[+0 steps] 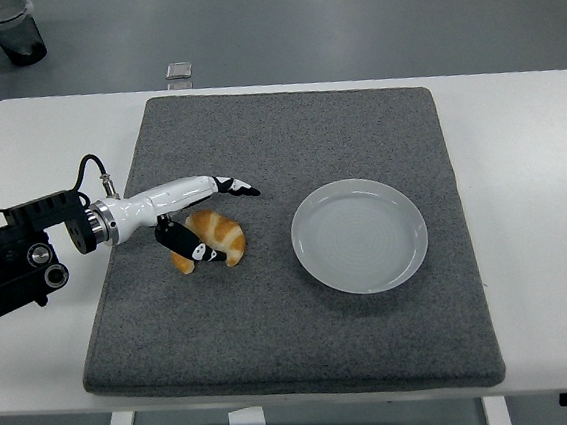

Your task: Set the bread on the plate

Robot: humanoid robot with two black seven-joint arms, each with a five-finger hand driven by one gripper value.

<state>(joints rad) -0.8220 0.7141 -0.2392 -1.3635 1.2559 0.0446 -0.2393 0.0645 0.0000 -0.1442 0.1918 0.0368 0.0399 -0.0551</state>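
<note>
A golden croissant (218,238) lies on the grey mat (292,302), left of a pale round plate (359,235) that holds nothing. My left hand (212,219) reaches in from the left edge and straddles the croissant. Its long upper fingers (233,185) stretch out just beyond the bread's far side, and the thumb (186,245) lies against the near left side. The fingers are spread around the bread, not closed on it. The right arm is out of the picture.
The mat covers most of the white table (519,150). A small clear object (178,71) sits at the table's far edge. A dark bin (13,30) stands on the floor at top left.
</note>
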